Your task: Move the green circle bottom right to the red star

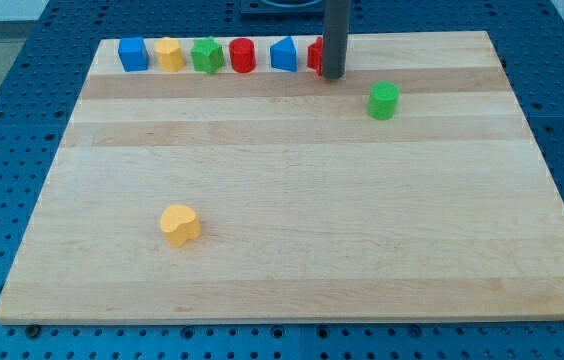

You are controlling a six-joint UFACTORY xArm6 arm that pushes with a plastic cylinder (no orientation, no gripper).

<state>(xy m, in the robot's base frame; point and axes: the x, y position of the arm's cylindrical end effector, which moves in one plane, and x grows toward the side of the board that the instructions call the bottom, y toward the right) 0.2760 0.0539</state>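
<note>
The green circle (384, 100) sits on the wooden board (292, 250) in the upper right part. The red star (316, 55) is in the row of blocks along the view's top and is mostly hidden behind my rod. My tip (333, 75) rests on the board just below the red star, a short way to the upper left of the green circle and not touching it.
Along the view's top stand a blue block (133, 53), a yellow block (169, 53), a green star (207, 55), a red cylinder (242, 55) and a blue block (283, 54). A yellow heart (179, 224) lies at the lower left.
</note>
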